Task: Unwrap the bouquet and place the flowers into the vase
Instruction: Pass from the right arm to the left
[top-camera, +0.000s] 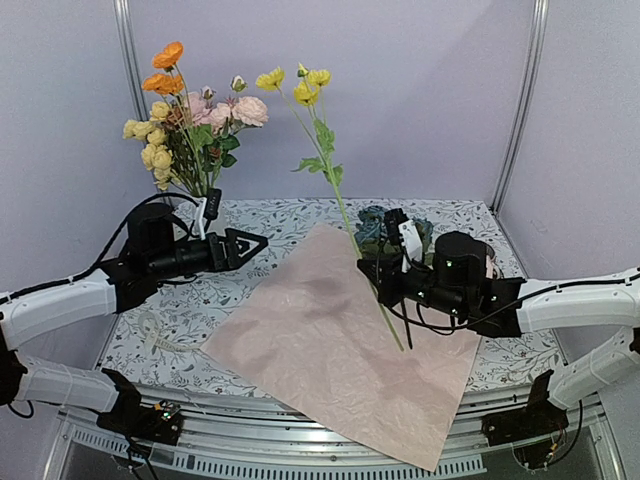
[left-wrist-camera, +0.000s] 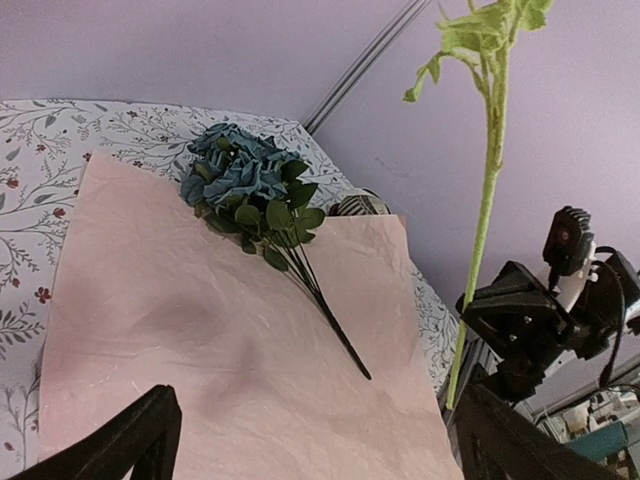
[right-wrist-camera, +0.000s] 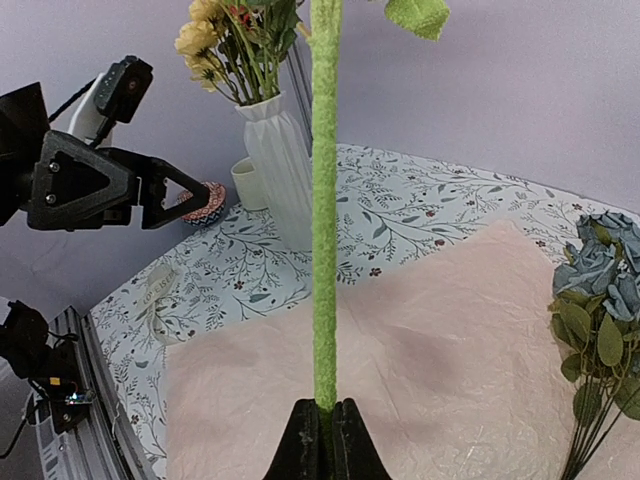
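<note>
Right gripper (right-wrist-camera: 322, 415) clamped on yellow flower stem (right-wrist-camera: 324, 200), upright; left gripper (top-camera: 255, 243) jaws wide apart, seemingly empty.

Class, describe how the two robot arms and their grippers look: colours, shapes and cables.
The left arm and right arm have white links with black joints. The left gripper and right gripper are black with wedge-shaped fingers. Black cables loop beside both wrists.

White links (top-camera: 55, 308), black joints (top-camera: 150, 235), black triangular fingers (right-wrist-camera: 80, 185), cables (top-camera: 105, 258).

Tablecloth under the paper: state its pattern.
The tablecloth is white with grey leafy vines, small red flowers; best in right wrist view.
</note>
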